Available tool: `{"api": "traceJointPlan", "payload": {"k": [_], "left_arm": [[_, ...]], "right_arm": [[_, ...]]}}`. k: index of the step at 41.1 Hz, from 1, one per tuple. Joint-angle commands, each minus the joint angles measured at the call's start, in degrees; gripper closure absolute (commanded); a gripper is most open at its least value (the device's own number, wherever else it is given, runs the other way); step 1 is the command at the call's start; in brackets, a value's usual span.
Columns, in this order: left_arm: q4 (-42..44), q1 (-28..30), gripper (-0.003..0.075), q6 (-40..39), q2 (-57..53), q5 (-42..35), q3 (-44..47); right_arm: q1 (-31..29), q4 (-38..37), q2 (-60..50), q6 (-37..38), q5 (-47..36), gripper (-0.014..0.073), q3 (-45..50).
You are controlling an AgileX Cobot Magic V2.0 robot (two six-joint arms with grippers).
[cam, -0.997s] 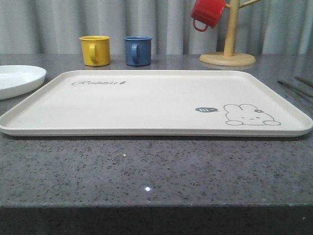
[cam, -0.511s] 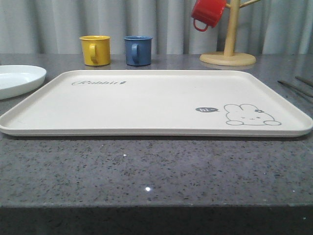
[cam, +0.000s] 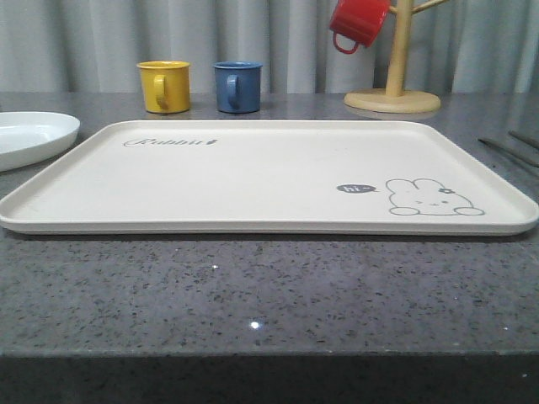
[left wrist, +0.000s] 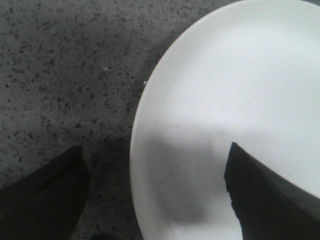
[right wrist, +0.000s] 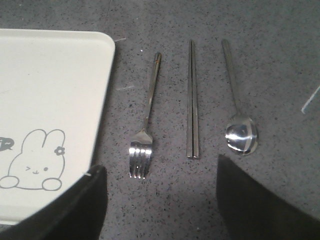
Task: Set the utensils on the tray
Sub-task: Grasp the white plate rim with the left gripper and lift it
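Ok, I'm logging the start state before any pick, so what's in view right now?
tray: 1, cream with grey rabbit drawing, table centre, nothing on it
fork: 1, silver, on table beside tray's rabbit corner
chopsticks: 1 pair, silver, between fork and spoon
spoon: 1, silver, beyond chopsticks from tray
plate: 1, white, left of tray
yellow mug: 1, behind tray
blue mug: 1, right of yellow mug
red mug: 1, hanging on rack
rack: 1, wooden, back right
left gripper: open, over plate's edge
right gripper: open, over table near fork tines
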Motion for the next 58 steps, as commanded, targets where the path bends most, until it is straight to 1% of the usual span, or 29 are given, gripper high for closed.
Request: {"api": "traceJointPlan", "payload": {"k": [1, 6, 12, 17, 27, 32, 38, 49, 58], "left_arm": [[-1.4, -0.3, 0.0239, 0.1, -2.7, -2.0, -2.0], [-0.9, -0.3, 0.0324, 0.1, -2.7, -1.6, -2.0], [0.0, -0.3, 0.0377, 0.1, -2.7, -1.5, -2.0], [0.0, -0.3, 0.0393, 0.1, -2.7, -1.5, -2.0], [0.4, -0.3, 0.0400, 0.1, -2.6, -1.3, -2.0], [1.1, -0.3, 0.0443, 0.1, -2.4, -0.3, -2.0], [1.1, -0.3, 0.0514, 0.1, -2.4, -0.1, -2.0], [1.5, -0.2, 0.0738, 0.1, -2.4, 0.5, -2.0], [2.5, -0.2, 0.0738, 0.1, -4.9, 1.5, -4.9]], "right_arm": [[0.0, -0.6, 0.1, -0.5, -3.5, 0.0097, -2.0], [0.0, -0.6, 0.1, -0.5, -3.5, 0.0097, -2.0], [0.0, -0.6, 0.1, -0.5, -3.5, 0.0097, -2.0], [0.0, -0.6, 0.1, -0.5, -3.5, 0.0097, -2.0], [0.0, -0.6, 0.1, -0.5, -3.5, 0.0097, -2.0], [0.0, -0.6, 0.1, -0.5, -3.5, 0.0097, -2.0], [0.0, -0.6, 0.1, -0.5, -3.5, 0.0097, -2.0], [0.0, -0.6, 0.1, -0.5, -3.5, 0.0097, -2.0], [0.0, -0.6, 0.1, -0.5, -3.5, 0.0097, -2.0]]}}
